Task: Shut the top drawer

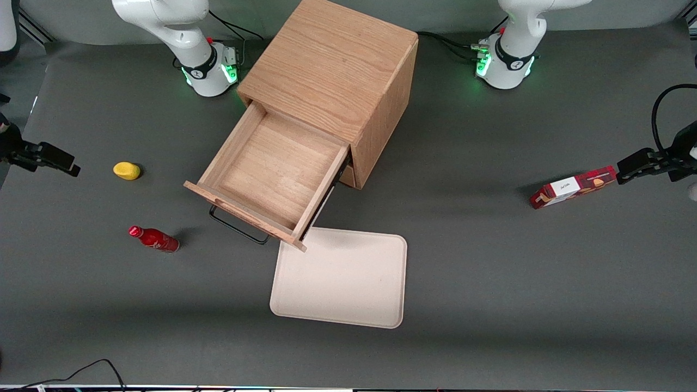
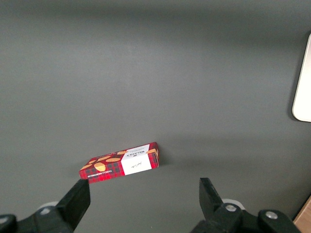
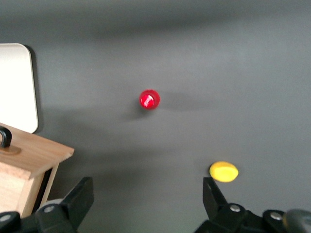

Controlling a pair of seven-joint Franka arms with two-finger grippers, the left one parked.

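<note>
Top drawer pulled fully out, gripper parked well off toward the working arm's end.
Front view: the top drawer (image 1: 270, 182) hung over the tray (image 1: 340, 277); an off-centre push could have skewed the cabinet (image 1: 332, 71). Right wrist view: the gripper (image 3: 148, 201) was spread wide, empty, above the mat near the lemon (image 3: 224, 172) and bottle (image 3: 149, 99).

A big dark gray table (image 1: 490, 283) fills the whole scene. Its top is smooth and flat, like a mat. Soft light comes from above, and things on it cast blurry dark shadows. Black cables (image 1: 87, 370) curl at the edge nearest the front camera. A lighter gray strip (image 1: 261, 11) runs along the edge farthest from that camera.
</note>
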